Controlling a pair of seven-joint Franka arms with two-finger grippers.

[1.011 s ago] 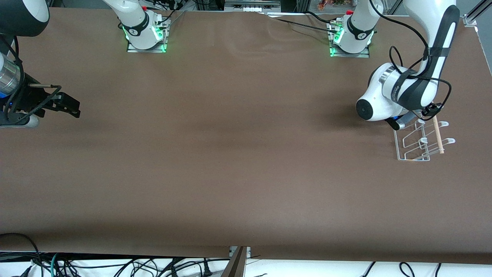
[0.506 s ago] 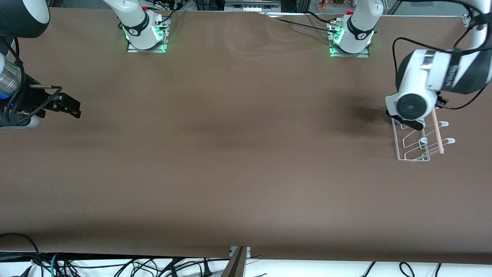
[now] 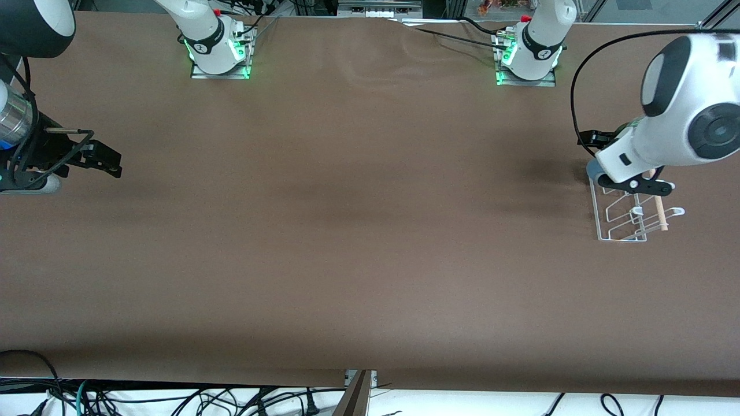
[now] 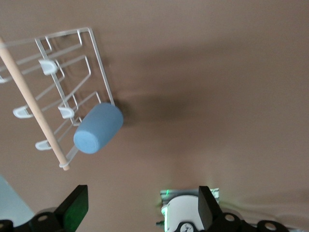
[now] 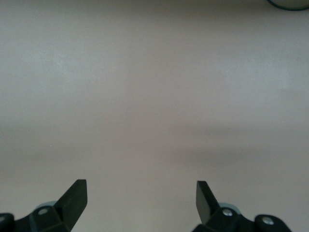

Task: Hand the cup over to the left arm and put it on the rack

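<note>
The cup (image 4: 98, 128) rests on the rack (image 4: 91, 46) below the left pincer (image 4: 140, 205), fingers apart; the right pincer (image 5: 140, 200) waits, fingers apart, over bare tabletop (image 5: 154, 96).

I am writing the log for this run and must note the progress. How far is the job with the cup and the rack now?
It looks almost finished. The cup lies on its side on the rack, at the end nearest the arms' bases, and nothing holds it. The left hand is open above it, so the handover and placing look done. The right hand is open too, waiting at its own end of the table. Probably only pulling the left arm away is left.
</note>
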